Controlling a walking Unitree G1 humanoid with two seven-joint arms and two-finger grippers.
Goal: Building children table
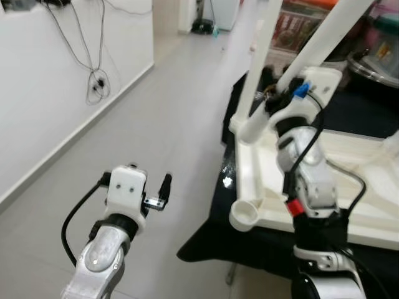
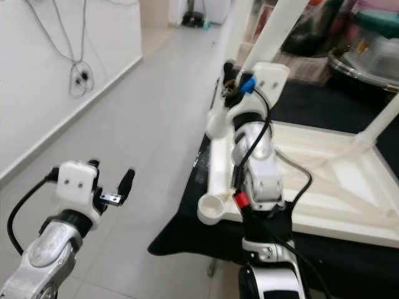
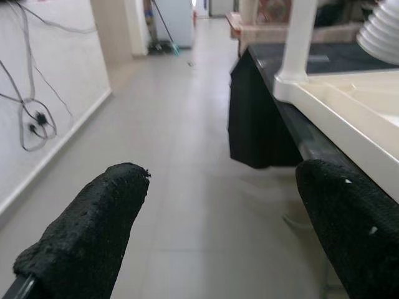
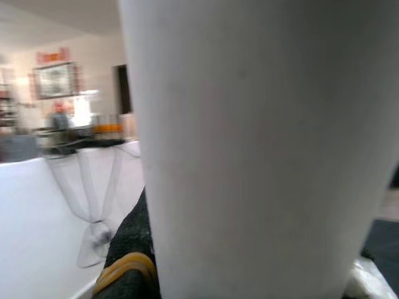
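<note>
An upturned white children's table top [image 1: 249, 163] lies on a black cloth [image 1: 209, 244]. One white leg [image 1: 260, 59] stands in its far left corner. A second white leg [image 1: 333, 31] slants down into my right gripper [image 1: 278, 93], which is shut on it beside that corner. In the right wrist view this leg [image 4: 249, 143] sits hard against a black finger [image 4: 128, 258]. The near left corner socket [image 1: 244, 215] holds nothing. My left gripper [image 1: 153, 190] hangs open over the floor, left of the table; its fingers [image 3: 93, 237] stand wide apart.
Grey tiled floor [image 1: 162, 106] stretches away on the left, up to a white wall with dangling cables [image 1: 96, 84]. Behind the table at the back right are a metal pot [image 1: 374, 67] and other clutter. The black cloth's edge hangs down beside my left arm.
</note>
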